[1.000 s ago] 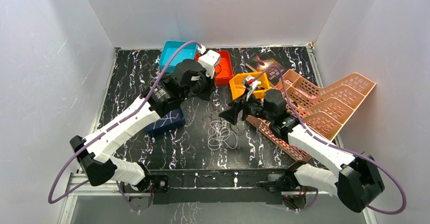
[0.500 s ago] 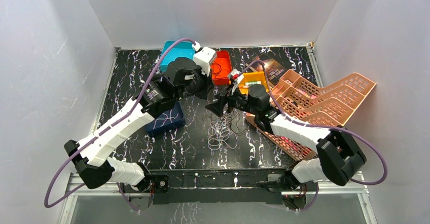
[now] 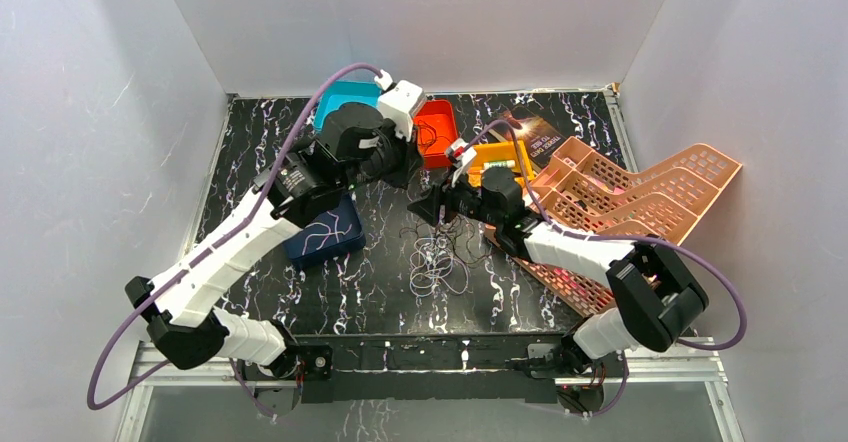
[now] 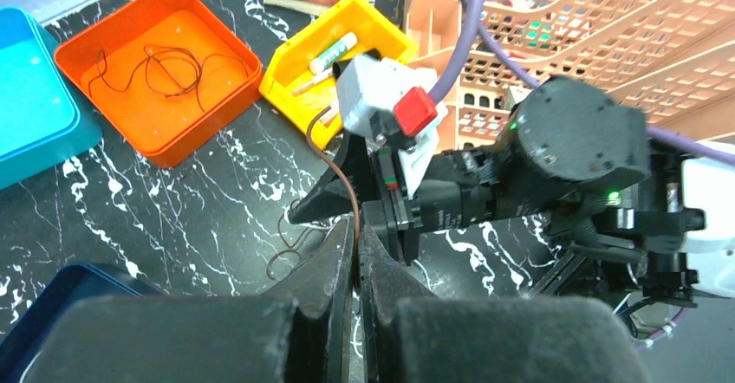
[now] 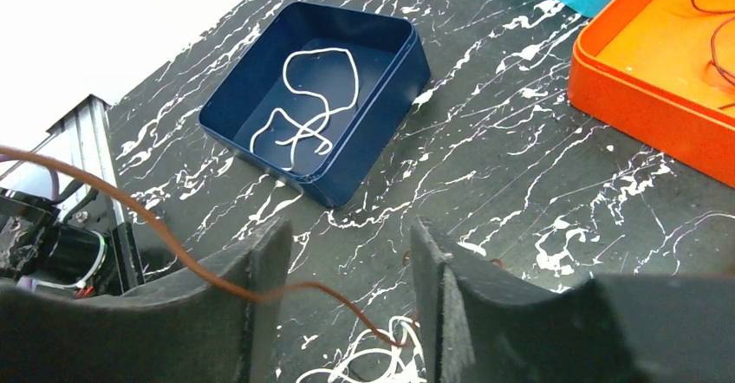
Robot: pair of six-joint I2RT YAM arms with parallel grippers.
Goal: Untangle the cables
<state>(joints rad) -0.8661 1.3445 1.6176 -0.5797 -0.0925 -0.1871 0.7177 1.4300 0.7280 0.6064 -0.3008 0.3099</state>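
A tangle of thin white and dark cables (image 3: 437, 260) lies on the marbled black table. My left gripper (image 3: 405, 170) hangs above and behind it. In the left wrist view the gripper (image 4: 355, 231) is shut on a thin brown cable (image 4: 350, 194) that rises from the table. My right gripper (image 3: 432, 209) is open below the left one. In the right wrist view the same brown cable (image 5: 173, 244) crosses the gap of the right gripper (image 5: 347, 227) without being pinched. A brown cable (image 4: 173, 67) lies in the orange tray (image 3: 437, 122). A white cable (image 5: 308, 97) lies in the navy tray (image 3: 325, 237).
A teal tray (image 3: 340, 97) stands at the back left. A yellow bin (image 3: 495, 157) holding a marker sits beside the orange tray. Salmon mesh racks (image 3: 640, 197) fill the right side. A dark book (image 3: 535, 127) lies behind them. White walls enclose the table.
My right arm has stretched left and away, bringing its open gripper close to the left gripper. My left gripper has lifted slightly toward the back with the brown cable in it.
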